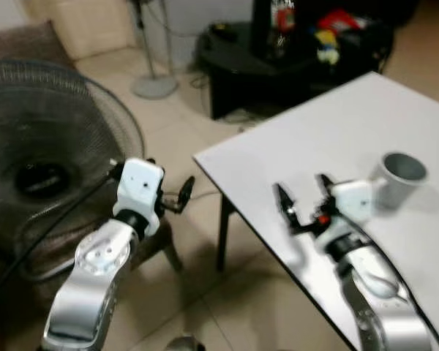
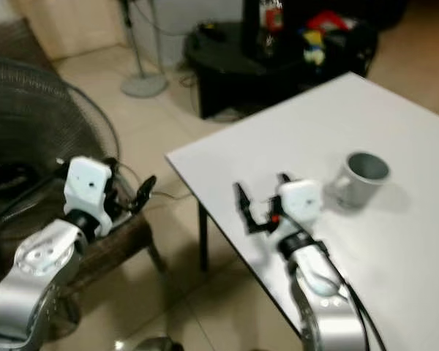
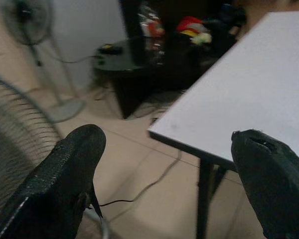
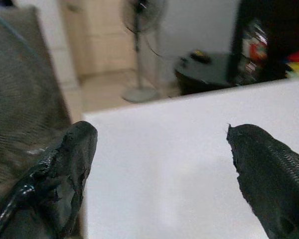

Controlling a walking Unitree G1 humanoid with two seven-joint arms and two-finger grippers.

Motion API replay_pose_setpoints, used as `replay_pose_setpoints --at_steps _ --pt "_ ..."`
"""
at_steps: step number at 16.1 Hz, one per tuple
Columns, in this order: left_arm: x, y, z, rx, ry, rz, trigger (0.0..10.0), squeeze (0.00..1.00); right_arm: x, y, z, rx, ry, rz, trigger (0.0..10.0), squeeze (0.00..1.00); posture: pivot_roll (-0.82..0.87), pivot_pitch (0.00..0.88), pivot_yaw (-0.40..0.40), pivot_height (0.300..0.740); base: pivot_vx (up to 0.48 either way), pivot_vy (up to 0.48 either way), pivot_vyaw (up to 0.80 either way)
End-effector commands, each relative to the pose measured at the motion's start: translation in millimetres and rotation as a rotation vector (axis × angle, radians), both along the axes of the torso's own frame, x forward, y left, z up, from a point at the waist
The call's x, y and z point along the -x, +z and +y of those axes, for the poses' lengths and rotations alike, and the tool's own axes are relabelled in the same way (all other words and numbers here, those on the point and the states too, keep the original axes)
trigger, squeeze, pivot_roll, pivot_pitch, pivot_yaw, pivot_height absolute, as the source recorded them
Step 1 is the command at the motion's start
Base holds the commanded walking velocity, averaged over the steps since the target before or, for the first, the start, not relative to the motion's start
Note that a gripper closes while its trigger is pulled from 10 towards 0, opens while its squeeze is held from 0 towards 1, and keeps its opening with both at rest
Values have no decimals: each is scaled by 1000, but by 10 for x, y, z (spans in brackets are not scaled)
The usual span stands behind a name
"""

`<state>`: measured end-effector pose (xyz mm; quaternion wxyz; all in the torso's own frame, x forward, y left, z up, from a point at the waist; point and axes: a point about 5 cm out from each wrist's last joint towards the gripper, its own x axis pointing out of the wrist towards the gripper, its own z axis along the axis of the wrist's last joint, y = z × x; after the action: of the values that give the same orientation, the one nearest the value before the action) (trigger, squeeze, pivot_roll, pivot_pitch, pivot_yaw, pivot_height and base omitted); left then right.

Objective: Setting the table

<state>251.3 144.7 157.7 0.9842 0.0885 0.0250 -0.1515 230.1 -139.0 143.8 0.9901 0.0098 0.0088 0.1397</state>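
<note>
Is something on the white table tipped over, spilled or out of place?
Nothing stands out. The grey mug stands upright on the white table, with no spill visible around it. The right gripper is open above the table beside the mug, not touching it.

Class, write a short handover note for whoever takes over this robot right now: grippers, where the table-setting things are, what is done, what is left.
Right gripper: open, holds nothing, above the white table near its front edge.
Left gripper: open, holds nothing, off the table, over the floor beside the big fan.
Grey mug: upright on the table, just beyond the right wrist, apart from the fingers.
Done: mug is on the table.
Left: likely fetching the other tableware; none seen yet.
</note>
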Motion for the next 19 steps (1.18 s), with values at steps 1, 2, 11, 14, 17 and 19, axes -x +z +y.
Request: replay_pose_setpoints --at_steps 1,2,11,14,17,19 --pt "54 -3 1 15 22 -4 10000 0 5 21 -3 6 1 -13 10000 1000 19 28 31 740 0 0 800" --pt "59 -5 -4 27 23 -5 10000 0 8 16 2 1 7 -9 10000 1000 22 31 28 740 0 0 800" --pt "-18 42 -39 15 27 -39 10000 0 52 -125 -48 -83 10 50 10000 1000 22 15 42 740 0 0 800" --pt "-50 53 -15 2 37 -45 10000 0 24 -111 -28 -103 22 41 10000 1000 26 5 45 740 0 97 477" --pt "-66 67 -16 1 39 -53 10000 0 -7 -126 -25 -88 29 45 10000 1000 30 1 39 740 0 298 0" --pt "-65 69 -11 -3 41 -56 10000 0 -20 -115 -11 -57 49 24 10000 1000 35 0 33 740 0 298 0"
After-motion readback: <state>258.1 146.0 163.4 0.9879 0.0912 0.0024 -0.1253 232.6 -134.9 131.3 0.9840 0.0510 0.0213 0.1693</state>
